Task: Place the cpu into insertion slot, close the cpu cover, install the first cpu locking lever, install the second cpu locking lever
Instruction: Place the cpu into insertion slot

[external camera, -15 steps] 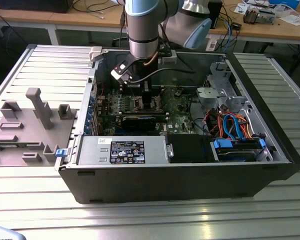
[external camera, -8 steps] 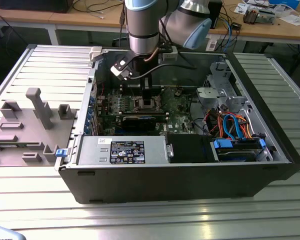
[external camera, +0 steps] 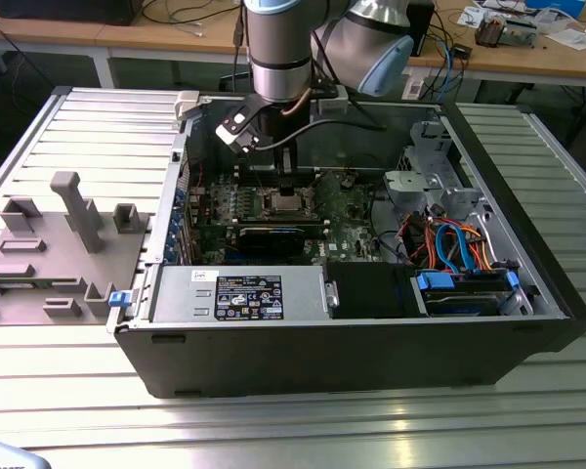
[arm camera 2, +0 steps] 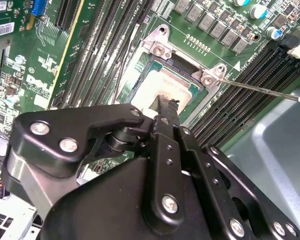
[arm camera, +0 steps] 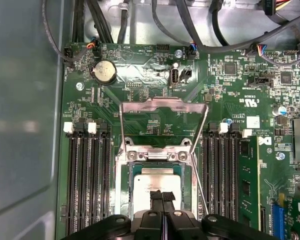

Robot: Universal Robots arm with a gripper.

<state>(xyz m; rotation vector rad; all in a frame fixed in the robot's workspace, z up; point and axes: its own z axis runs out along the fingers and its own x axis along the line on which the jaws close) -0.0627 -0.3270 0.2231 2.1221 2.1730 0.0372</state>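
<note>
Pointing straight down, hand (arm camera: pixel 162 195) over cpu (arm camera: pixel 145 182)

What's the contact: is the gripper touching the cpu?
Cannot tell. In the first wrist view the gripper, jaws shut, overlaps the cpu; neither contact nor gap shows plainly.

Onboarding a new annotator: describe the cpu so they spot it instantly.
On the green motherboard, between the two banks of long black slots, sits the silver-framed insertion slot. The cpu is the flat square silver-grey chip inside it, directly under the gripper, unlike the round coin battery.
</note>
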